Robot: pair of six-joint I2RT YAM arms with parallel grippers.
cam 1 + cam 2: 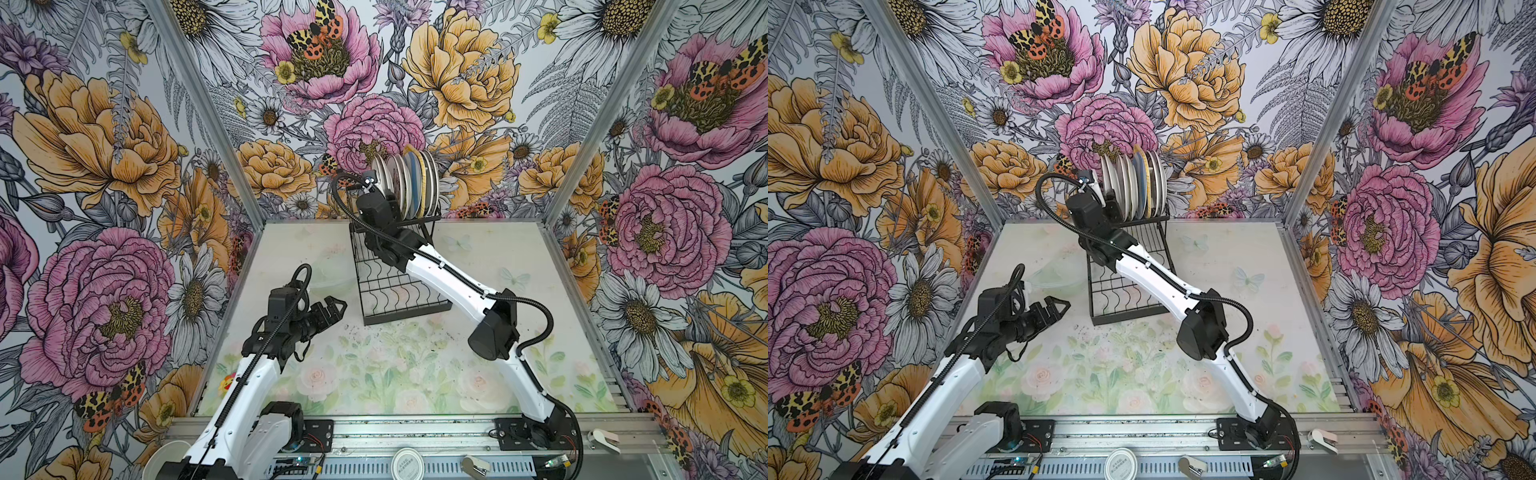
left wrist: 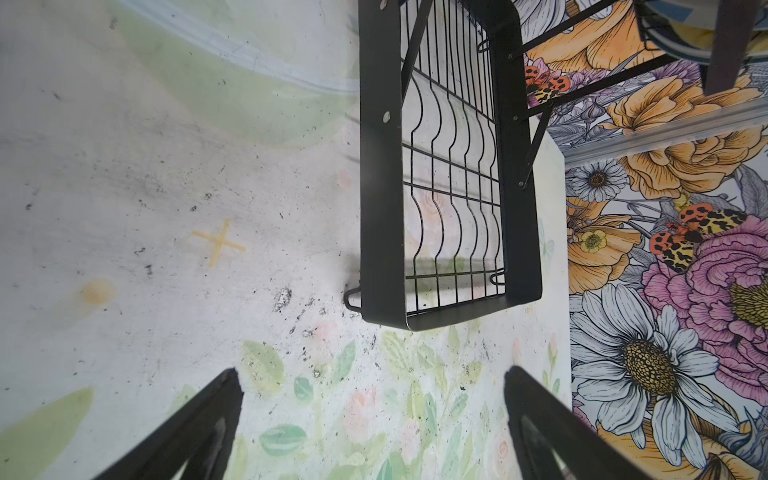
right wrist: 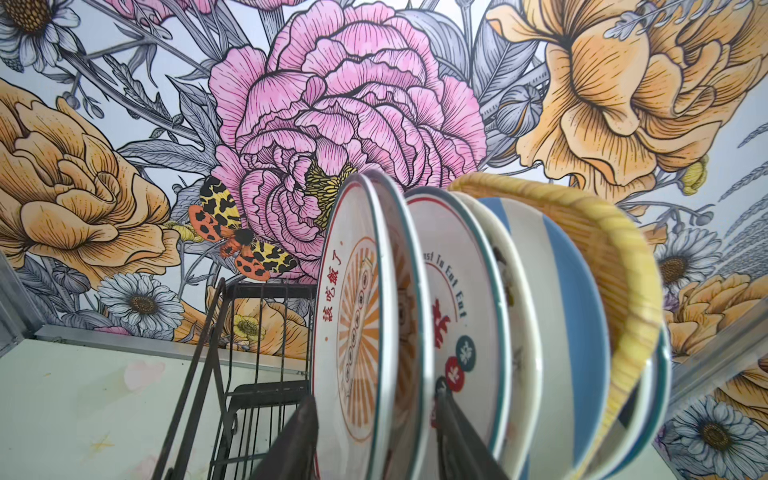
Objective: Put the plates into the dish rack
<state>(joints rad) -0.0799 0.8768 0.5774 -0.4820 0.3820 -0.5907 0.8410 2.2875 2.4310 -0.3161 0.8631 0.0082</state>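
My right gripper (image 3: 374,407) stood at the raised tier of the dish rack (image 1: 405,318), one finger either side of the front sunburst plate (image 3: 353,324). The jaws were parted, but I could not tell whether the pads touched it. The plates (image 1: 405,183) stood on edge, packed close in the upper slots. My left gripper (image 1: 336,311) hung wide open and empty over the table, well apart from the rack. The danger I judged was in backing out: a finger could catch that front rim and drag the plate out of its slot, or push it into its neighbours and set the row leaning. The sunburst plate carried red Chinese characters, seemingly 該吃飯了. The third plate showed an arc of English ending "To Eat Eat", its start hidden, and a large red character partly covered.
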